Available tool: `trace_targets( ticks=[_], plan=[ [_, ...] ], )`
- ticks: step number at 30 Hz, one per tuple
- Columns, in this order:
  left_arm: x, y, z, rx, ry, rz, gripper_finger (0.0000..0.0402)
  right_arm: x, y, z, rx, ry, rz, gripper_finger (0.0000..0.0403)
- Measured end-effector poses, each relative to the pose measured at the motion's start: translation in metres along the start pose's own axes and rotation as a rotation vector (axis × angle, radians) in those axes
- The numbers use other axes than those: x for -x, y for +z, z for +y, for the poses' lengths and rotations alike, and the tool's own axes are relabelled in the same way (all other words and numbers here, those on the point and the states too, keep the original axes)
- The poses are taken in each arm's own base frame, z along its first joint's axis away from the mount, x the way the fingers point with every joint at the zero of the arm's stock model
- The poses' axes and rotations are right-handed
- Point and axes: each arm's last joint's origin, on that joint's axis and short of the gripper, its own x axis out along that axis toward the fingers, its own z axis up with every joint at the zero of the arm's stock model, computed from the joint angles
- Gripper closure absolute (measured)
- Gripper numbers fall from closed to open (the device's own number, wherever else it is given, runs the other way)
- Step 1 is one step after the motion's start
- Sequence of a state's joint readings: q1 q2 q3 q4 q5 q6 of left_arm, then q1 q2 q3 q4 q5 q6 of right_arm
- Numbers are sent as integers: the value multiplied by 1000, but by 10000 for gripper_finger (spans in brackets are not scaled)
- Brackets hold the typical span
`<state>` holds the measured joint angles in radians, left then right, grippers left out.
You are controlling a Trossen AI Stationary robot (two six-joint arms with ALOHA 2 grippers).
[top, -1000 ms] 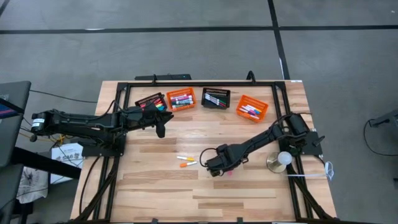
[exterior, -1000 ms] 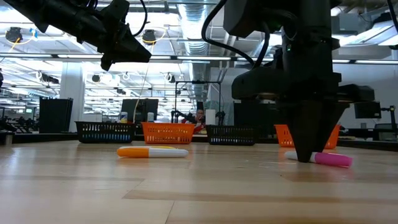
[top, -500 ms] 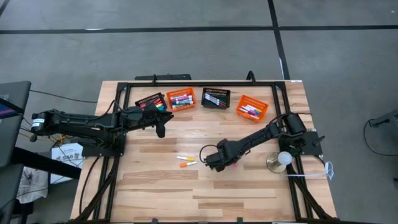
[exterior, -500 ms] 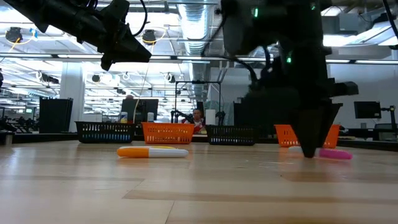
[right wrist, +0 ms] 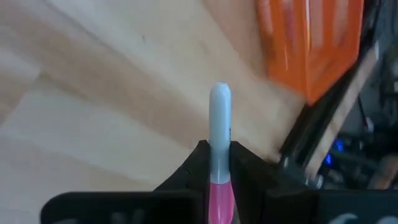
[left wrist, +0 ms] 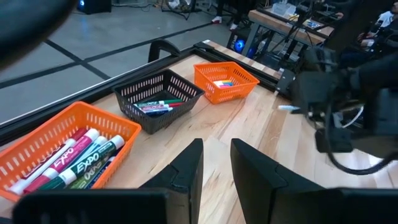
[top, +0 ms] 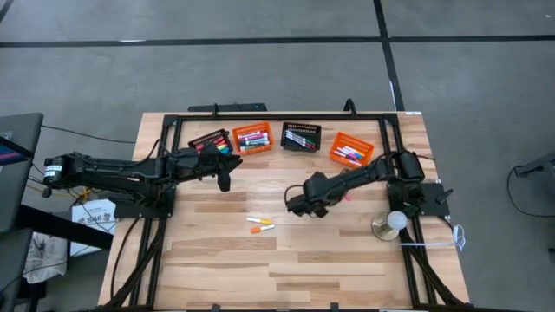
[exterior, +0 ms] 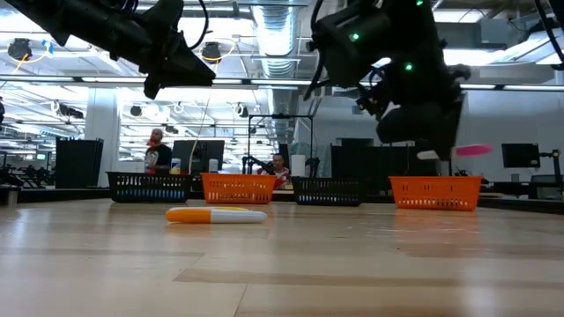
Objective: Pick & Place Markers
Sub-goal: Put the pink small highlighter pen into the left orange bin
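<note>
My right gripper (top: 312, 206) hangs above the middle of the table, shut on a marker with a white barrel (right wrist: 219, 112) and a pink cap (exterior: 473, 150). Two more markers (top: 260, 224) lie flat on the wood left of it; the low view shows the orange-and-white one (exterior: 216, 215). My left gripper (top: 224, 182) hovers near the far-left baskets, its fingers (left wrist: 186, 171) a little apart with nothing between them. More markers lie in the baskets. My right gripper pinches the marker between its two fingers about where the pink cap meets the white barrel (right wrist: 219, 163). The white end juts out past the fingertips and the pink end (exterior: 473, 150) shows behind them. The fingers slant down from above. The marker is clear of the table.
Four slotted baskets stand in a row along the far edge: black (top: 212, 141), orange (top: 252, 137), black (top: 301, 136), orange (top: 351, 150). A round-based stand with a white ball (top: 395, 221) sits at the right edge. People are in the room beyond the table.
My right gripper has risen off the table and gone toward the far edge and the right-hand orange basket, turning and tipping as it went. The pink-capped marker, which lay on the wood under its fingers, has gone up with it and is lifted clear.
</note>
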<state>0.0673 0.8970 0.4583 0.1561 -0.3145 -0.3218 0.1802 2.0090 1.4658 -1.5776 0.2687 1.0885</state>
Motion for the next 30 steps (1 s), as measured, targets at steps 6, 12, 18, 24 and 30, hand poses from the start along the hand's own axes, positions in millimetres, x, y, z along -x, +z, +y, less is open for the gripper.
trace_targets(
  ticks=[6,12,18,24,30],
  plan=[
    [0,1,0,13,-5,-14,321,6,19,-42,-1,1,-110,364],
    [0,3,-1,36,-10,-29,321,16,27,-109,-77,19,-233,371],
    [0,4,-1,41,-15,-42,321,23,29,-173,-147,42,-325,365],
    [0,5,-2,45,-19,-52,321,21,27,-218,-140,71,-350,369],
    [0,8,-2,53,-26,-75,321,15,35,-235,-85,156,-342,363]
  ],
)
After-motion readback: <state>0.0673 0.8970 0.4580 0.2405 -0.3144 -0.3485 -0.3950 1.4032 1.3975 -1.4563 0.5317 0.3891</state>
